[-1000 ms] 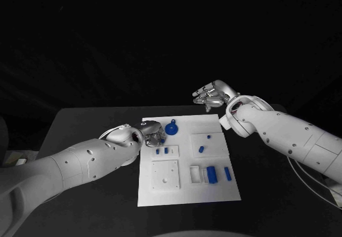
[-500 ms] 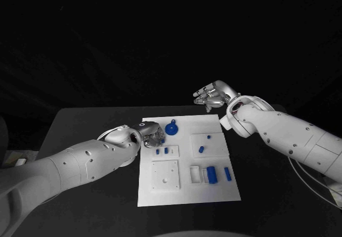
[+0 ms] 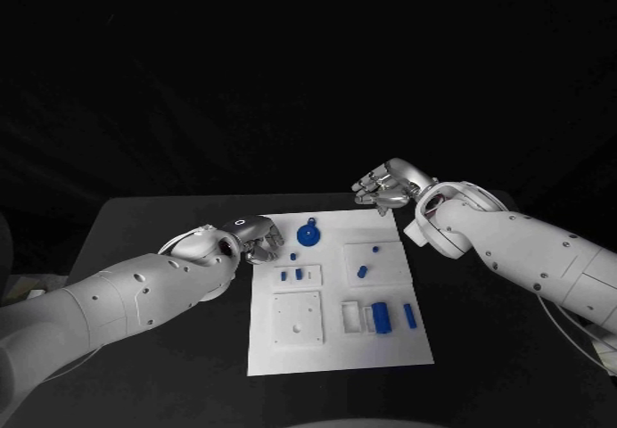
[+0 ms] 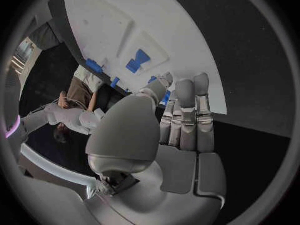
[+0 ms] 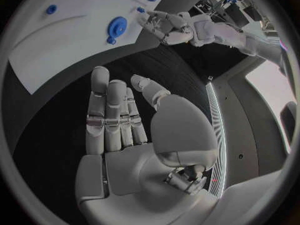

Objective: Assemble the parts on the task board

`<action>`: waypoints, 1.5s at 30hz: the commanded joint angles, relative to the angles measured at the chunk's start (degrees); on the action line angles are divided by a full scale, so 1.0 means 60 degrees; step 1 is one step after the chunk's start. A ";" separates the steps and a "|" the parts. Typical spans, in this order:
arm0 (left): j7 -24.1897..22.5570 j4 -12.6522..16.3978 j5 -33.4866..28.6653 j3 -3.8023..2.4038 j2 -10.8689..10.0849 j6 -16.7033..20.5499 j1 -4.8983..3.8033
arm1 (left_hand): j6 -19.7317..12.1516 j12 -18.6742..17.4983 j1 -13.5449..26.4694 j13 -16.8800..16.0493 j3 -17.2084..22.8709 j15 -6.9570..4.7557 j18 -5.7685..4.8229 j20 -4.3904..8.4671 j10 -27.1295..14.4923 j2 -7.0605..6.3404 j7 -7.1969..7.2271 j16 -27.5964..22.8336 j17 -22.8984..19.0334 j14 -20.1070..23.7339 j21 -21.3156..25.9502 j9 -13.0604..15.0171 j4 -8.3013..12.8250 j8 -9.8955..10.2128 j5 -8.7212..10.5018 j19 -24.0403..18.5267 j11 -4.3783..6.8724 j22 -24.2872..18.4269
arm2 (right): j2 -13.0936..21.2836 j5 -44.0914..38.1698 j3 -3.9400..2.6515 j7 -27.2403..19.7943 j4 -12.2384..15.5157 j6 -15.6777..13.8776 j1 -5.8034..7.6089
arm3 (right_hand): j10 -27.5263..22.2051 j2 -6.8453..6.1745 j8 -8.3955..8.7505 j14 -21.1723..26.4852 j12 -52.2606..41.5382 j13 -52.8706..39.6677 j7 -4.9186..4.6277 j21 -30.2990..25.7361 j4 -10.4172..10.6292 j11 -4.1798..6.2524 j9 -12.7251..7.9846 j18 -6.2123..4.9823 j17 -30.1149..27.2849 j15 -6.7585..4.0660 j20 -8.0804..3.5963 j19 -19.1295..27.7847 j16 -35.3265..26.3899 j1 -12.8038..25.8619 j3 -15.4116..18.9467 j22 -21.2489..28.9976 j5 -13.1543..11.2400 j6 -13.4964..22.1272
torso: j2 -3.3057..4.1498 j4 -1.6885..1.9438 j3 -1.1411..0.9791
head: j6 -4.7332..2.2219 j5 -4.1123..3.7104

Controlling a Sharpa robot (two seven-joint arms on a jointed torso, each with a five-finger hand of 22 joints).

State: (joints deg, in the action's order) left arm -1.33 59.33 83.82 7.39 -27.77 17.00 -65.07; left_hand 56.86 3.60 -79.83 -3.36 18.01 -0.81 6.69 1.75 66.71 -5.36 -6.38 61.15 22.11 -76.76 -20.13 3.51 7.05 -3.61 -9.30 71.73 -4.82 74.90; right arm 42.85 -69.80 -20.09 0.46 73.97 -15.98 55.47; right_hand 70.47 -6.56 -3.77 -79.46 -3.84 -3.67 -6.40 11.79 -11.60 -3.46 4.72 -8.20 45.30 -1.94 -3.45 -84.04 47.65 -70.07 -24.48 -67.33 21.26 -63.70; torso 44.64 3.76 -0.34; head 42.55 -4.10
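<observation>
The left hand, fingers partly curled with nothing held, is shown at the task board's left edge, drawn slightly outward from where it lay over the small blue parts half a second ago. The right hand, likewise empty with fingers partly curled, has been moved a little, beyond the board's far corner. No part has been picked up; assembly is judged not yet begun. Counted in the head view: one round blue part, and roughly seven smaller blue pieces.
</observation>
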 commanded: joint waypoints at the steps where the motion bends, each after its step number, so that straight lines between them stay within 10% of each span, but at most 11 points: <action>1: -0.0092 0.0118 -0.0653 -0.0139 -0.0167 0.0423 -0.0021 | 0.0252 -0.0044 -0.0062 -0.0003 0.0121 -0.0027 0.0072 0.0031 0.0070 0.0026 -0.0052 -0.0223 -0.0108 -0.0010 0.0042 0.0018 -0.0002 -0.0007 -0.0045 -0.0093 0.0016 0.0183 | 0.0126 -0.1309 0.0001 0.0129 0.0104 0.0724 -0.0144 | 0.0122 -0.0004 0.0019 -0.0052 0.0048 0.0019 0.0011 0.0084 -0.0085 0.0007 0.0006 -0.0175 -0.0005 -0.0012 0.0056 -0.0381 0.0067 -0.0106 -0.0054 -0.0022 -0.0154 -0.0127 | 0.0002 -0.0003 0.0004 | -0.0056 -0.0077; 10: -0.1060 0.0770 -0.5319 -0.0765 -0.0931 0.1103 -0.0173 | 0.0605 -0.0024 0.0439 -0.0013 -0.0232 -0.0068 -0.0290 0.0034 0.0748 0.0182 -0.0116 -0.2247 -0.0867 0.0276 0.1253 0.0025 -0.0590 0.0001 0.0562 -0.0491 0.0163 -0.0679 | 0.0509 -0.4021 0.0011 0.1130 0.0359 0.0727 -0.0655 | 0.0365 -0.0235 0.0021 -0.0149 0.0055 0.0018 0.0086 0.0309 -0.0027 0.0083 -0.0041 -0.0032 -0.0060 -0.0072 -0.0019 -0.0368 0.0076 -0.0066 -0.0829 0.0012 -0.0977 -0.0416 | -0.0004 0.0040 0.0014 | -0.0140 -0.0192; 15: -0.1592 0.1192 -0.8384 -0.0876 -0.1253 0.0734 -0.0269 | 0.0504 -0.0019 0.0364 -0.0005 -0.0421 0.0141 -0.0446 -0.0147 0.0448 0.0322 -0.0207 -0.4739 -0.1744 0.0323 0.2572 0.0021 -0.0657 0.0005 0.0543 -0.0807 0.0030 -0.1947 | 0.0582 -0.5059 0.0027 0.1923 0.0511 0.0878 -0.0867 | 0.0317 -0.0489 0.0020 -0.0209 0.0057 0.0027 0.0091 0.0375 0.0149 0.0075 -0.0066 0.0064 -0.0121 -0.0028 0.0008 -0.0367 0.0058 -0.0052 -0.1343 0.0082 -0.1488 -0.0462 | -0.0023 0.0028 0.0015 | -0.0142 -0.0196; 22: -0.2146 0.1838 -0.9921 -0.0934 -0.1649 0.0362 -0.0337 | 0.0432 -0.0045 0.0354 0.0001 -0.0383 0.0757 -0.0647 -0.0735 0.0011 0.0336 -0.0273 -0.8284 -0.2726 0.0986 0.2781 0.0019 -0.0540 0.0008 0.0527 -0.2470 -0.0232 -0.3737 | 0.0580 -0.5865 0.0083 0.2518 0.0584 0.0855 -0.1139 | 0.0048 -0.0821 0.0023 -0.0274 0.0065 0.0036 0.0114 0.0403 0.0335 -0.0003 -0.0088 0.0059 -0.0239 0.0078 0.0100 -0.0364 0.0034 0.0041 -0.1710 0.0206 -0.1983 -0.0420 | -0.0021 0.0045 0.0019 | -0.0168 -0.0204; 23: -0.2202 0.1916 -1.0017 -0.0937 -0.1696 0.0362 -0.0350 | 0.0422 -0.0014 0.0389 -0.0011 -0.0449 0.0866 -0.0500 -0.0897 0.0001 0.0350 -0.0355 -0.9372 -0.2744 0.0370 0.2669 0.0027 -0.0500 -0.0011 0.0559 -0.2520 -0.0167 -0.4991 | 0.0567 -0.5946 0.0098 0.2570 0.0575 0.0811 -0.1171 | -0.0002 -0.0853 0.0023 -0.0279 0.0063 0.0035 0.0116 0.0403 0.0360 -0.0016 -0.0086 0.0054 -0.0252 0.0087 0.0111 -0.0366 0.0034 0.0045 -0.1736 0.0225 -0.2110 -0.0427 | -0.0023 0.0052 0.0018 | -0.0164 -0.0198; 30: -0.2406 0.2198 -1.0352 -0.0944 -0.1852 0.0423 -0.0397 | 0.0265 -0.0043 0.0340 -0.0001 -0.0533 0.1014 -0.0578 -0.1022 -0.0126 0.0389 -0.0251 -0.9606 -0.2746 0.1081 0.2745 0.0018 -0.0420 0.0002 0.0519 -0.2477 -0.0303 -0.6569 | 0.0436 -0.6302 0.0256 0.2754 0.0441 0.0630 -0.1285 | -0.0273 -0.1106 0.0024 -0.0309 0.0058 0.0033 0.0122 0.0405 0.0469 -0.0091 -0.0094 0.0009 -0.0334 0.0154 0.0178 -0.0375 0.0026 -0.0005 -0.1732 0.0368 -0.3010 -0.0393 | -0.0031 0.0075 0.0023 | -0.0171 -0.0154; 45: -0.2411 0.2280 -1.0560 -0.0945 -0.1923 0.0436 -0.0407 | 0.0295 -0.0042 0.0336 -0.0002 -0.0797 0.1019 -0.0530 -0.1014 -0.0233 0.0508 -0.0286 -0.9598 -0.2656 0.1094 0.2639 0.0015 -0.0314 0.0007 0.0517 -0.1931 -0.0346 -0.8678 | 0.0165 -0.6369 0.0500 0.2612 0.0248 0.0541 -0.1428 | -0.0068 -0.1104 0.0023 -0.0329 0.0060 0.0035 0.0132 0.0544 0.0550 -0.0033 -0.0110 0.0015 -0.0425 0.0114 0.0155 -0.0375 0.0060 -0.0151 -0.1733 0.0631 -0.3031 -0.0288 | -0.0016 0.0045 0.0013 | -0.0132 -0.0109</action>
State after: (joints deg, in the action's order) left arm -14.65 72.85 21.84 1.78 -39.30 20.24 -67.43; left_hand 58.63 3.60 -77.88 -3.41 13.41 5.26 3.97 -4.19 65.67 -2.77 -7.76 3.75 6.18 -70.17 -3.97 3.63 5.17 -3.61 -5.97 59.92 -7.03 22.96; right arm 43.96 -106.90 -17.30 16.12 75.59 -13.01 47.21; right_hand 69.73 -12.98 -3.77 -81.11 -3.67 -3.54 -5.61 14.86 -8.37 -3.57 4.13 -8.26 42.80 -1.32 -2.75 -83.93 47.87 -70.43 -34.71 -63.60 3.33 -65.81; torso 44.52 4.03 -0.24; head 41.71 -4.74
